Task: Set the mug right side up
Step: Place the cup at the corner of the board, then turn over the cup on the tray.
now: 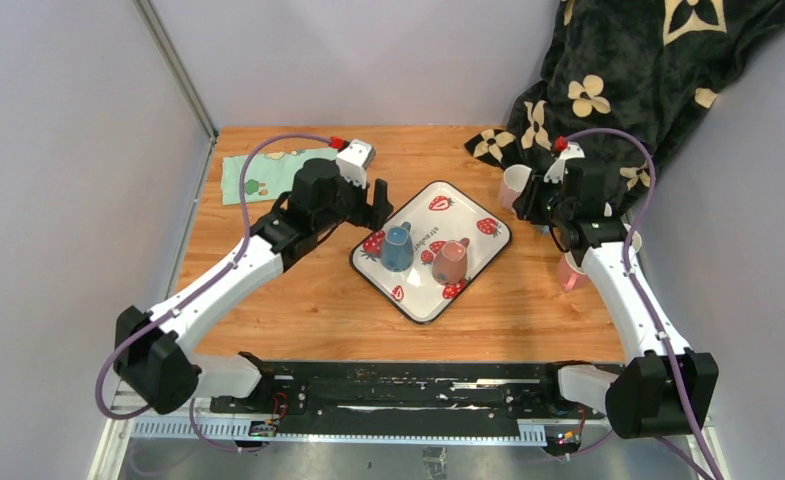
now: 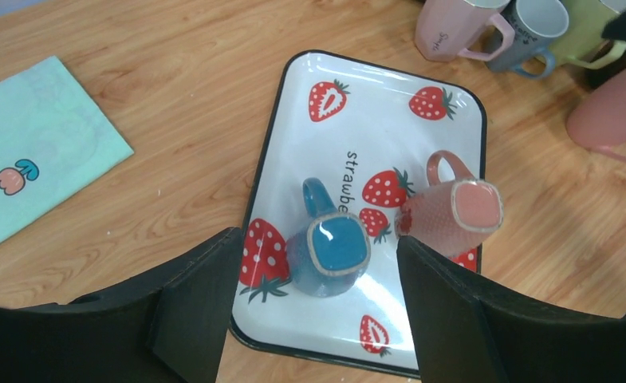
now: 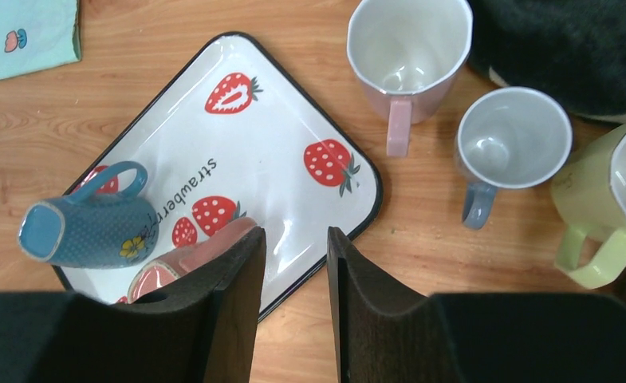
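Our left gripper (image 1: 377, 207) hangs with its jaws wide apart and empty. Straight below them, on the tray (image 2: 381, 136), the blue mug (image 2: 329, 255) stands bottom up. Its handle points away from us. The pink mug (image 2: 453, 211) stands bottom up just beside it, to the right. Our left arm is nearer to both. Our right gripper (image 3: 293, 239) has its jaws only a little apart, holding nothing. Its finger hides part of the pink mug. We cannot tell which mug is meant.

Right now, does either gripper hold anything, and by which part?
Nothing is held. The left gripper is open near the blue mug; the right gripper encloses nothing.
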